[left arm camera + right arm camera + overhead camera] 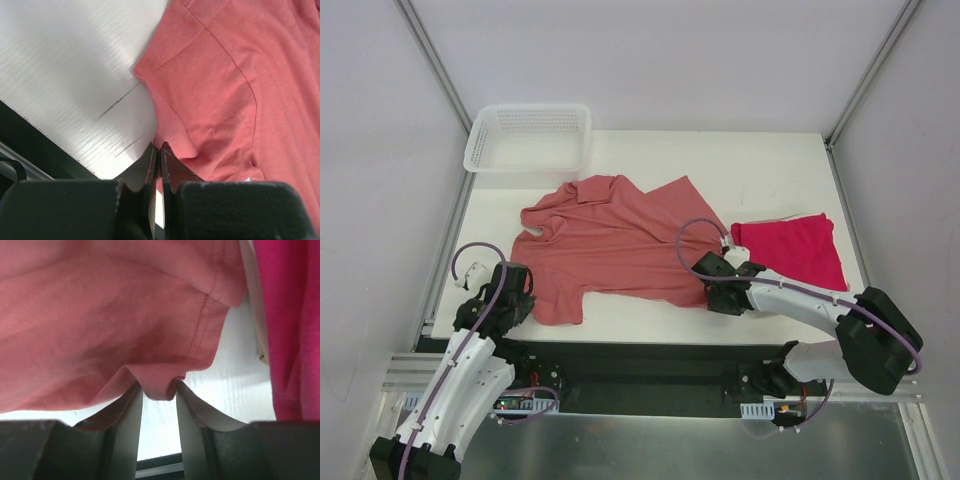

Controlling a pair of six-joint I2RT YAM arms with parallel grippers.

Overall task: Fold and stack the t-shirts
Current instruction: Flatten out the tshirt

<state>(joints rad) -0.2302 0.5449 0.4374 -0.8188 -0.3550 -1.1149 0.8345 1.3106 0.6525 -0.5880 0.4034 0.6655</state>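
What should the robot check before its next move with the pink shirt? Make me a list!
1. Right gripper has cloth: not yet. A fold of the salmon-pink t-shirt lies between its fingers, which are still closing.
2. Left gripper has cloth: cannot tell. It is shut at the shirt's near-left corner, but no pinched fabric shows clearly.
3. Shirt lies smooth: not ok. It is rumpled and crooked.
4. Crimson t-shirt is out of the way: ok. It lies to the right, and the right wrist view shows a strip of table between the two shirts.
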